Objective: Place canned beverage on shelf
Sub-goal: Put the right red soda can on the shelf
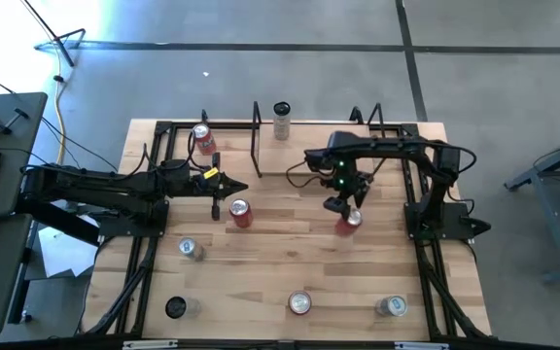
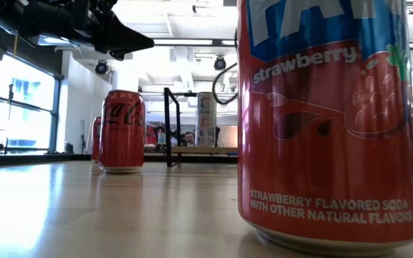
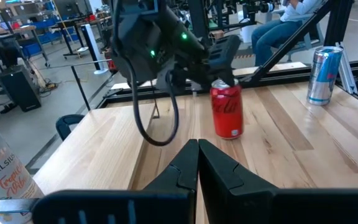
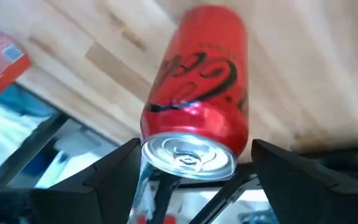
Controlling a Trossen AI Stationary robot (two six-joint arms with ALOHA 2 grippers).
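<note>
Spread wide, the right gripper (image 4: 194, 158) has its fingers either side of the top of a red Coca-Cola can (image 4: 201, 99) standing right of table centre, not visibly pinching it. Left gripper (image 3: 197, 163), jaws pressed together, waits at mid-left. Behind stands the shelf (image 1: 304, 146), bearing a pale can (image 1: 281, 121).

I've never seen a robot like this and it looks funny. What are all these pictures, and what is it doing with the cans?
It's one robot with two dark arms at a wooden table. One picture looks down from above, one looks level across the tabletop, and two come from cameras on the arms' wrists. Drink cans stand around the table, and one tall can is on the shelf at the back. The right gripper is open, with its fingers either side of a red cola can, not squeezing it yet. The left gripper is shut, holds nothing, and waits nearby.
</note>
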